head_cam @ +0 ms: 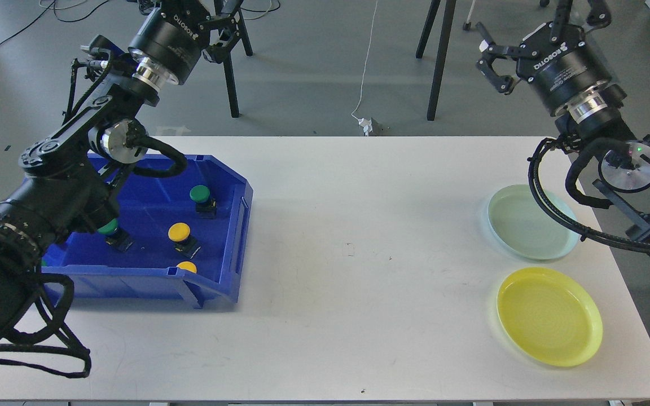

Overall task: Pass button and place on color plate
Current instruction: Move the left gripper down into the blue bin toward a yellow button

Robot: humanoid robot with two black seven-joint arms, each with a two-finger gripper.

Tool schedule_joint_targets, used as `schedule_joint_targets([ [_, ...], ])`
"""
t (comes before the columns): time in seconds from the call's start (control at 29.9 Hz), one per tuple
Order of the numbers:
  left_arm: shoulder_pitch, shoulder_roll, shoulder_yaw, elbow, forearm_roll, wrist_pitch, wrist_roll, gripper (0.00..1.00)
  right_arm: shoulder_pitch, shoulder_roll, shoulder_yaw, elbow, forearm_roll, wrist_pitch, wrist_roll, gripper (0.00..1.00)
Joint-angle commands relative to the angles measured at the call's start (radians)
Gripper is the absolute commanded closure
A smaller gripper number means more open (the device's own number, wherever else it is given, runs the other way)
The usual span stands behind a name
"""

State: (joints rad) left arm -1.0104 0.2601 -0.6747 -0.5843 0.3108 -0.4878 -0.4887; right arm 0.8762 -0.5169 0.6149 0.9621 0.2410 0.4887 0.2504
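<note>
A blue bin (233,225) at the table's left holds several push buttons on black bases. One green button (200,194) and one yellow button (179,231) show fully. Another green button (109,228) is partly behind my left arm, and another yellow button (187,266) peeks over the bin's front wall. A pale green plate (519,225) and a yellow plate (549,316) lie at the right. My left gripper (224,31) is raised behind the bin, its fingers dark and cut by the top edge. My right gripper (490,63) hangs open and empty above the far right corner.
The white table (359,254) spans the view. Behind its far edge stand dark chair legs (438,56) and a white cable (365,67) with a plug on the grey floor. My right arm's cables (550,208) droop over the pale green plate.
</note>
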Motion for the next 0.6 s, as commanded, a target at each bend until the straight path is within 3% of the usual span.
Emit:
schedule_joint_targets([
  [0.0,0.007,0.019,0.012,0.011,-0.004,-0.001,0.0,0.0,0.0,-0.006,-0.012,0.001,-0.051,0.0,-0.01,0.0],
  [0.27,0.067,0.086,-0.078,-0.041,-0.038,-0.001,0.0,0.0,-0.008,-0.012,0.009,-0.014,-0.049,0.0,0.0,0.0],
  [0.4,0.199,0.114,-0.276,-0.292,-0.018,-0.001,0.0,0.01,-0.02,-0.019,0.009,-0.014,-0.051,0.0,0.001,0.0],
  [0.5,0.202,0.195,-0.255,-0.466,0.098,-0.001,0.0,0.01,-0.032,-0.02,0.011,-0.014,-0.051,0.0,0.003,0.0],
  [0.57,0.173,0.301,-0.148,-0.558,0.233,-0.001,0.0,0.01,-0.04,-0.026,0.011,-0.014,-0.051,0.0,0.004,0.0],
])
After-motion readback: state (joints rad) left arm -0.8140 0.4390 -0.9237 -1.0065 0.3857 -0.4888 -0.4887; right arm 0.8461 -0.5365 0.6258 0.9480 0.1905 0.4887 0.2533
